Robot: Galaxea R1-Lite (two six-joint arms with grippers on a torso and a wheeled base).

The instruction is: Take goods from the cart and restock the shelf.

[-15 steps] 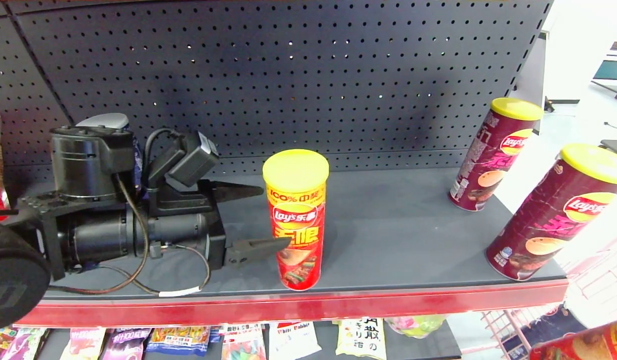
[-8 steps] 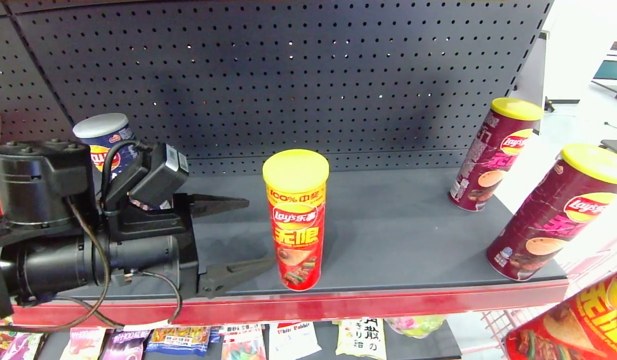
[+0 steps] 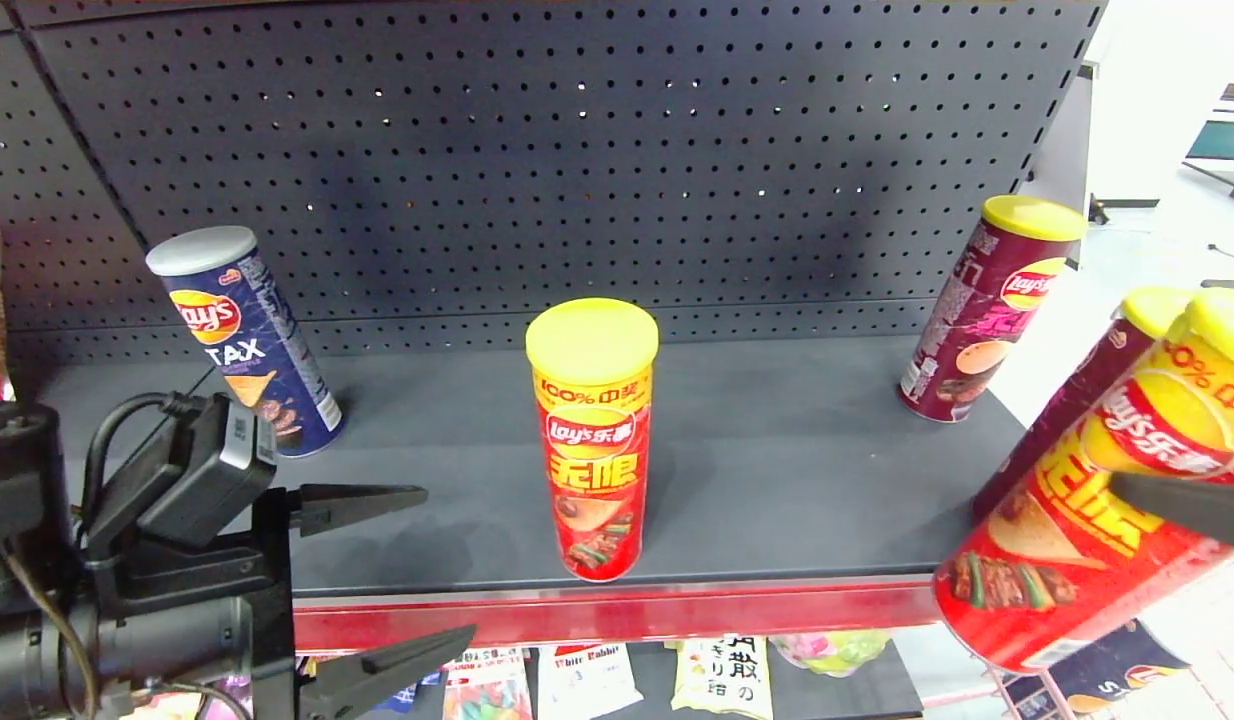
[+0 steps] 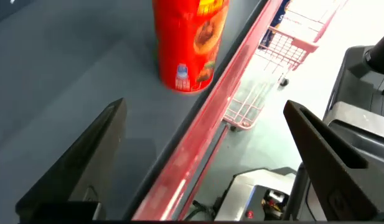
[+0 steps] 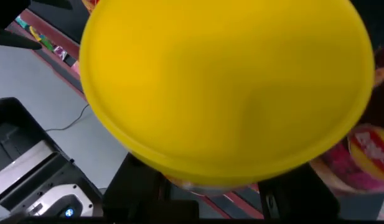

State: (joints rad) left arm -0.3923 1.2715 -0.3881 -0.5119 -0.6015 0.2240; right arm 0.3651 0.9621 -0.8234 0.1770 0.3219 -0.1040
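Note:
A red chip can with a yellow lid (image 3: 592, 440) stands upright near the front of the grey shelf (image 3: 777, 470); the left wrist view shows that can (image 4: 188, 43) too. My left gripper (image 3: 449, 560) is open and empty at the shelf's front edge, left of it and apart from it. My right gripper (image 3: 1162, 495) is shut on a second red can (image 3: 1077, 510), held tilted at the shelf's right end. Its yellow lid (image 5: 229, 81) faces the right wrist camera.
A blue can (image 3: 242, 340) stands at the back left. Two maroon cans stand at the right, one at the back (image 3: 982, 310), one (image 3: 1072, 410) partly hidden behind the held can. Snack bags (image 3: 587, 680) hang below. A pink cart (image 4: 266, 68) stands beyond the shelf's red front lip (image 3: 617, 610).
My left gripper has drawn back from the standing red can, down and to the left, uncovering the blue can. My right gripper has risen from the lower right with the second red can.

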